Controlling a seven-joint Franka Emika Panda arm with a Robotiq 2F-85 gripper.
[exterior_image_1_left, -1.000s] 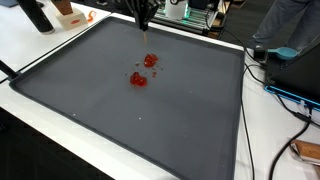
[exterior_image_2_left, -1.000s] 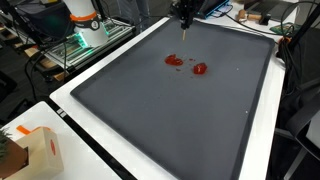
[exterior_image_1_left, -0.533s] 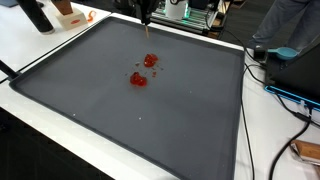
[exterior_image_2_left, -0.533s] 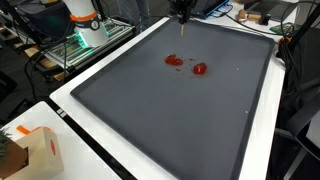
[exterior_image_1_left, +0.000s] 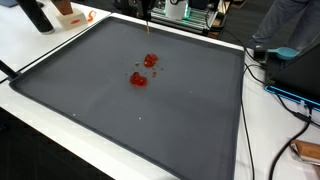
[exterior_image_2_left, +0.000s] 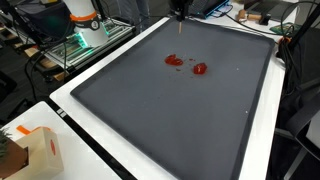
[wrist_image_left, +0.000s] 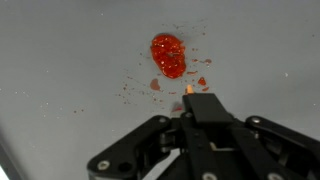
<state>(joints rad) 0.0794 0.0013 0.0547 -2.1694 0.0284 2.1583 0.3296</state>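
Holding thin stick (exterior_image_1_left: 148, 27) in clenched gripper (wrist_image_left: 192, 100), high over middle of gray mat (exterior_image_1_left: 190, 120). Two red blobs (exterior_image_2_left: 174, 60) (exterior_image_2_left: 200, 69) plus splatter mid-mat, apart from stick tip. Dabbing looks done; stick not put down.

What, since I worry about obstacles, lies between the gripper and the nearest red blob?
Wrist view: between gripper and blob, only the stick's light orange tip and red specks on grey mat.

Your gripper (wrist_image_left: 195, 100) is matte black: boxy fingers, angled linkage bars and round pivot screws, with a faint sheen along the edges.
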